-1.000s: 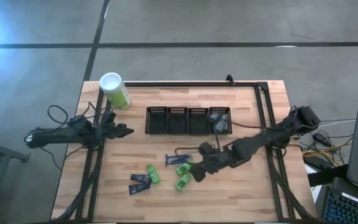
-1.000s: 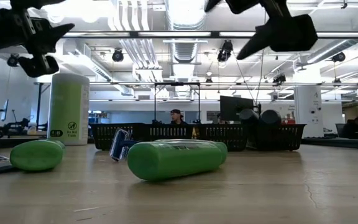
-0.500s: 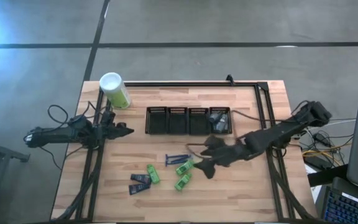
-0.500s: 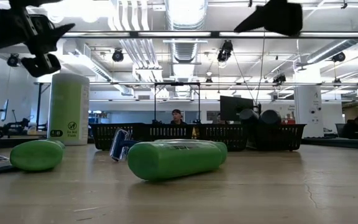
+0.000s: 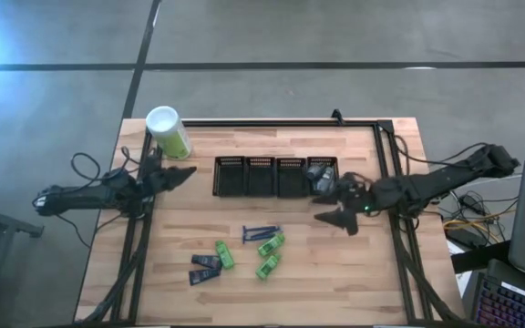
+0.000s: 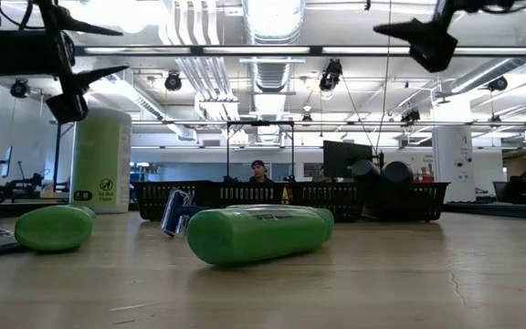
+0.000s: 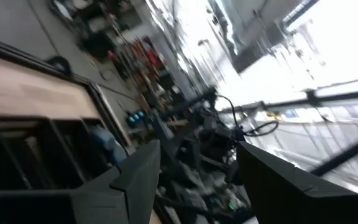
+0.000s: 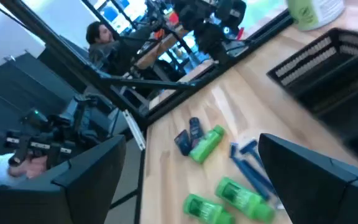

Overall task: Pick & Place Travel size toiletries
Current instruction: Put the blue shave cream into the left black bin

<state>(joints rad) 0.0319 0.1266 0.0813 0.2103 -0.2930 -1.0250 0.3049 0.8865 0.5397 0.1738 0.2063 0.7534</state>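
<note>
The toiletries lie on the wooden table: three green tubes (image 5: 272, 244) (image 5: 267, 266) (image 5: 225, 256), two navy tubes (image 5: 205, 268) and blue razors (image 5: 261, 232). Grey bottles (image 5: 321, 173) sit in the rightmost mesh bin. My right gripper (image 5: 334, 205) (image 8: 191, 152) hangs open above the table, right of the loose items and in front of that bin, with nothing between its fingers. My left gripper (image 5: 182, 171) (image 7: 197, 180) is open in the air near the table's left side, beside the canister. In the low view a green tube (image 6: 258, 233) lies on its side.
A row of black mesh bins (image 5: 276, 176) stands at mid-table. The tall pale-green canister (image 5: 169, 132) stands upright at the far left corner. A black frame rail (image 5: 272, 122) runs along the far edge. People (image 8: 101, 37) are in the room beyond.
My right gripper has drawn back from above the green tubes toward the table's right and far side, rising, and now hangs in front of the rightmost bin; the tubes lie as before. My left gripper has swung a little toward the far edge.
</note>
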